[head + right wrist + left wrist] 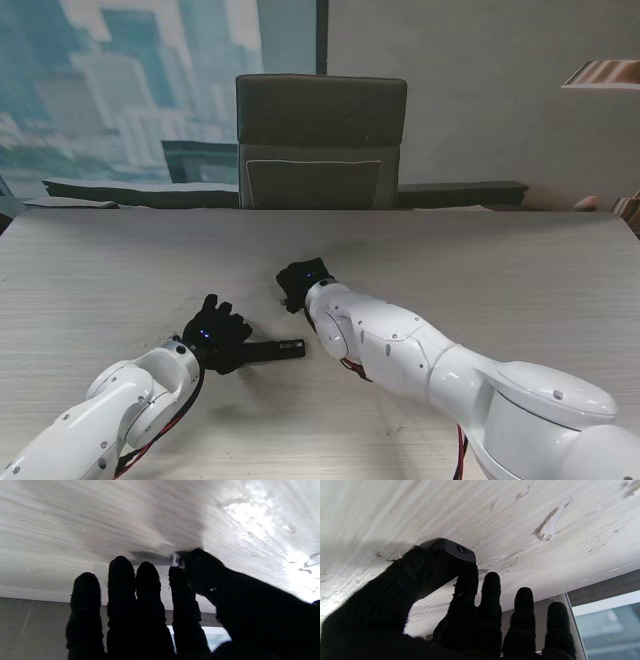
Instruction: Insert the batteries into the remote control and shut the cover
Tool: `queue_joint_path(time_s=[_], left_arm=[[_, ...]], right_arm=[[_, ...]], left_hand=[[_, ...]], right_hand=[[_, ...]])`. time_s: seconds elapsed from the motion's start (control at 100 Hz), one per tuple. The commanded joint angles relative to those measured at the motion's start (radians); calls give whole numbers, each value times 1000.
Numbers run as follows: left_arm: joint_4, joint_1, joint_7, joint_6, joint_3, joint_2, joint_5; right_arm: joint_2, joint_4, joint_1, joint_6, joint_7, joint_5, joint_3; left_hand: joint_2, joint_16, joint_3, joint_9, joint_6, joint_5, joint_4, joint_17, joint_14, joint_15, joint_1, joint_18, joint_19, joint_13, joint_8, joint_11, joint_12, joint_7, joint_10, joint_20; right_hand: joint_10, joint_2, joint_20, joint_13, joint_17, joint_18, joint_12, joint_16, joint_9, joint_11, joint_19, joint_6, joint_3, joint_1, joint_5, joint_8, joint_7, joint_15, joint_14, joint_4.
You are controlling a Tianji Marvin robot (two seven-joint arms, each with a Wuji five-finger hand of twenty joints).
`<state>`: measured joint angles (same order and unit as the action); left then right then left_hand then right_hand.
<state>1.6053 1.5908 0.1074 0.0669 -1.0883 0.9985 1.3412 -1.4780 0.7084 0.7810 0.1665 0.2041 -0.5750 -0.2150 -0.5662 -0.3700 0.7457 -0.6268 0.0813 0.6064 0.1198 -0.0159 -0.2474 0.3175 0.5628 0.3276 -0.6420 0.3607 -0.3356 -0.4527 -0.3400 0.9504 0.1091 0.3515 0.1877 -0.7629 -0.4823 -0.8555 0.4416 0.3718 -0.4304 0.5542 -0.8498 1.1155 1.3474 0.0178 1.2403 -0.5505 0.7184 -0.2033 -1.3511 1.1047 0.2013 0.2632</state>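
Observation:
The black remote control (277, 349) lies on the table near me, left of centre, and my left hand (214, 335) holds its left end. In the left wrist view the thumb and forefinger pinch the remote control (450, 551) while the other fingers of my left hand (480, 620) stay straight. My right hand (303, 283) hovers low over the table just beyond the remote. The right wrist view shows a battery (174, 559) with a silvery end pinched between thumb and forefinger of my right hand (175, 610). A blurred grey shadow (147, 555) lies on the table behind the battery.
The pale wooden table (500, 260) stretches wide on both sides of the hands. A dark office chair (320, 140) stands at its far edge, in front of a window and a grey wall. My white right arm (420, 355) crosses the near right part of the table.

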Motion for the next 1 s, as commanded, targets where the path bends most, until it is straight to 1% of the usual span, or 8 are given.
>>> queue_joint_path(time_s=[0.0,0.12,0.28,0.43,0.63,0.75,0.87,0.99], left_arm=[[-26,17,28,-1,7,-4,1],[-25,19,22,3,6,-3,0],[-26,19,12,5,8,-3,2],[-27,19,9,5,10,-4,5],[-27,19,3,5,11,-4,9],[-27,18,3,5,13,-4,9],[-27,17,5,5,15,-4,8],[-28,16,4,5,16,-4,7]], right_arm=[[12,2,38,-9,-28,-5,10],[29,42,51,7,-23,-9,-7],[67,130,73,44,-21,-27,-39],[113,235,103,80,-30,-51,-77],[179,377,151,114,-60,-102,-122],[211,454,186,136,-83,-126,-149],[237,519,219,154,-110,-149,-165],[254,564,245,170,-129,-165,-176]], left_hand=[[38,11,65,12,-187,101,-69,-7,3,-5,121,13,-4,-1,-43,6,-9,108,-17,-14],[37,11,66,11,-187,103,-69,-7,2,-5,120,13,-4,-1,-43,6,-9,109,-16,-14],[38,11,66,11,-186,103,-69,-8,2,-6,120,13,-4,0,-43,6,-9,109,-16,-14],[38,11,67,11,-183,104,-69,-7,1,-6,119,13,-4,-1,-43,5,-9,109,-16,-14],[38,11,67,11,-179,105,-69,-7,3,-5,119,12,-4,1,-42,5,-9,109,-17,-14],[38,11,67,10,-176,104,-68,-7,3,-5,119,13,-5,0,-42,5,-9,109,-16,-14],[37,11,68,10,-176,105,-68,-7,3,-5,119,13,-5,-1,-42,4,-9,109,-17,-14],[37,11,68,9,-175,105,-68,-7,3,-4,119,13,-5,0,-42,4,-9,109,-16,-14]], right_hand=[[-25,13,4,-13,-5,34,18,-2,-26,-1,-11,-82,7,-48,116,86,113,2,2,18],[-26,16,5,-17,-4,35,21,-2,-36,9,-11,-59,29,-54,117,63,98,7,9,24],[-12,31,6,-11,-6,45,23,0,-33,20,-14,-31,40,-58,107,40,88,14,18,27],[7,29,5,-9,-12,52,26,2,-34,24,-13,-11,42,-65,108,31,89,18,32,27],[23,14,3,-12,-17,64,32,2,-45,22,-13,12,50,-76,120,26,96,20,50,27],[34,4,2,-14,-20,71,34,2,-51,20,-12,22,55,-81,130,22,101,22,60,28],[42,-4,1,-18,-22,77,37,2,-57,18,-12,32,59,-86,138,19,108,24,69,30],[49,-11,0,-20,-22,83,39,2,-63,15,-12,40,63,-91,145,15,115,24,77,31]])
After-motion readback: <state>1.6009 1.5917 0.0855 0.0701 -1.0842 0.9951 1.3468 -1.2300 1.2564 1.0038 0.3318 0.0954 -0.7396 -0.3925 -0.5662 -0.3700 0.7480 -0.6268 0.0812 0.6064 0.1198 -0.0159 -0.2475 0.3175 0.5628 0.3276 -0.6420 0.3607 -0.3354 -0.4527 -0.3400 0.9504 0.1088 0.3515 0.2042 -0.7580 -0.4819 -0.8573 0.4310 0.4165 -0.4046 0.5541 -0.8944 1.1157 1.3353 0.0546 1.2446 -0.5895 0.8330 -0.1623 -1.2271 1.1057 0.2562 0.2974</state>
